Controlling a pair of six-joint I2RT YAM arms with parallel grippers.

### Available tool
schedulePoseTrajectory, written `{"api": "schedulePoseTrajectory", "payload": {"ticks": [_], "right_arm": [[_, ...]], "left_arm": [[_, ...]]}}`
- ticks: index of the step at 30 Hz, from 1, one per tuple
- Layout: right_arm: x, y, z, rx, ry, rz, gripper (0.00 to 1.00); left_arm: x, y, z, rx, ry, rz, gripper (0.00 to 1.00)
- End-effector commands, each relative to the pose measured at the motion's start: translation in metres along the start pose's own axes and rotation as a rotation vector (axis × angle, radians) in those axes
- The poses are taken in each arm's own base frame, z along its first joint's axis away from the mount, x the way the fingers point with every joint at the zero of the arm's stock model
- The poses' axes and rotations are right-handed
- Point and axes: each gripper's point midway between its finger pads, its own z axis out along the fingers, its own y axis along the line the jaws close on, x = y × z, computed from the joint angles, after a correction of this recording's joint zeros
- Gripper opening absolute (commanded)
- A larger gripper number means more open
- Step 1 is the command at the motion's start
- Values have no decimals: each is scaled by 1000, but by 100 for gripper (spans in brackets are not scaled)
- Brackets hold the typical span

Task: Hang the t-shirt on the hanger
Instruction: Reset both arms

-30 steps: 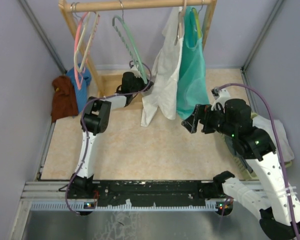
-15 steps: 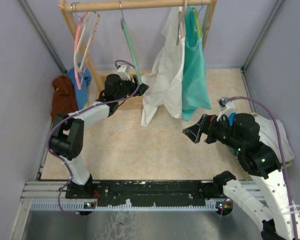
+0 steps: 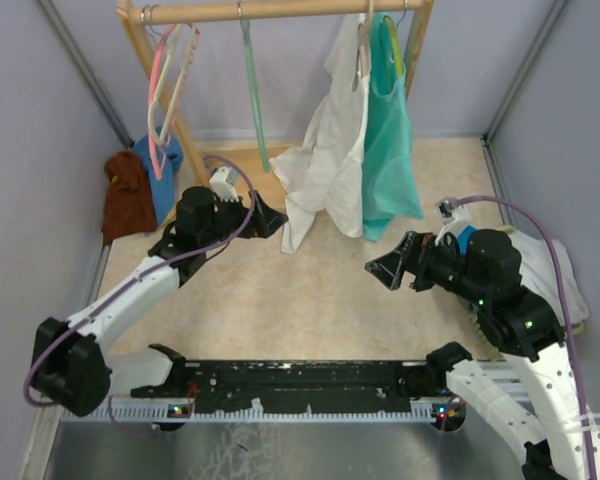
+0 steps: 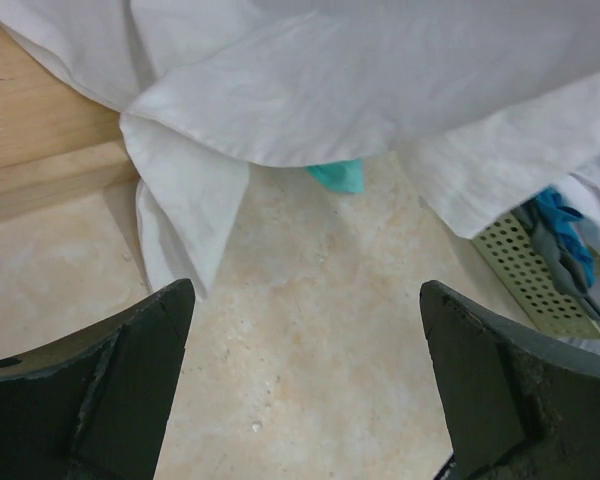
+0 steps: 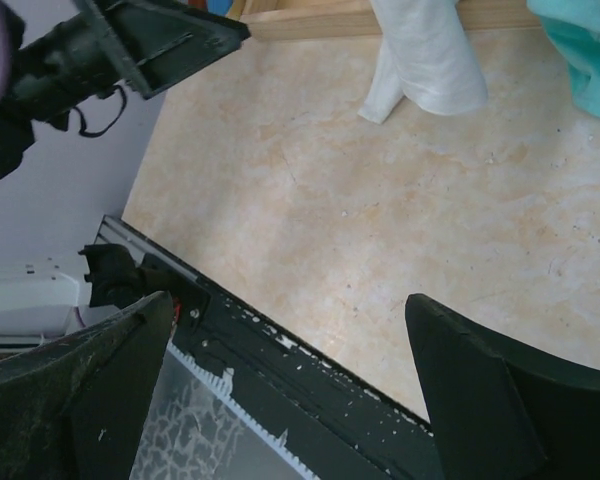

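Observation:
The white t-shirt (image 3: pixel 330 150) hangs from the wooden rail, draped on the beige hanger (image 3: pixel 360 48), of which only a strip near the collar shows. Its lower folds fill the top of the left wrist view (image 4: pixel 380 80) and its hem tip shows in the right wrist view (image 5: pixel 425 60). My left gripper (image 3: pixel 267 218) is open just left of the shirt's lower edge, with nothing between its fingers (image 4: pixel 305 380). My right gripper (image 3: pixel 385 268) is open and empty over the floor, right of the shirt (image 5: pixel 290 390).
A teal sleeveless top (image 3: pixel 387 130) hangs right behind the t-shirt. A thin green hanger (image 3: pixel 252 90) and pink hangers (image 3: pixel 165 80) hang further left. Rust-brown (image 3: pixel 128 195) and blue (image 3: pixel 165 160) garments lie at the rack's left foot. A perforated green basket (image 4: pixel 525 285) stands at right.
My left arm has pulled back from the green hanger toward the near side and its jaws have opened wide. The green hanger now hangs straight. The right arm has drawn back a little.

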Motion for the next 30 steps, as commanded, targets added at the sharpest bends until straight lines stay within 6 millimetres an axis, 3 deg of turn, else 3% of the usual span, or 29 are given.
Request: {"api": "schedulePoseTrajectory", "payload": {"ticks": [1, 8, 15, 19, 30], "right_arm": [[-14, -4, -3, 53, -46, 2, 99], [-17, -38, 14, 213, -52, 31, 99], [-26, -39, 20, 208, -106, 18, 99], [-31, -36, 23, 195, -108, 11, 99], [-27, -33, 36, 142, -93, -15, 99]], "left_arm": [[10, -16, -39, 11, 17, -50, 99], [12, -31, -90, 18, 3, -69, 99], [2, -43, -120, 26, -25, -54, 99], [-9, -47, -129, 22, -61, -42, 100], [-15, -52, -132, 35, -69, -19, 99]]}}
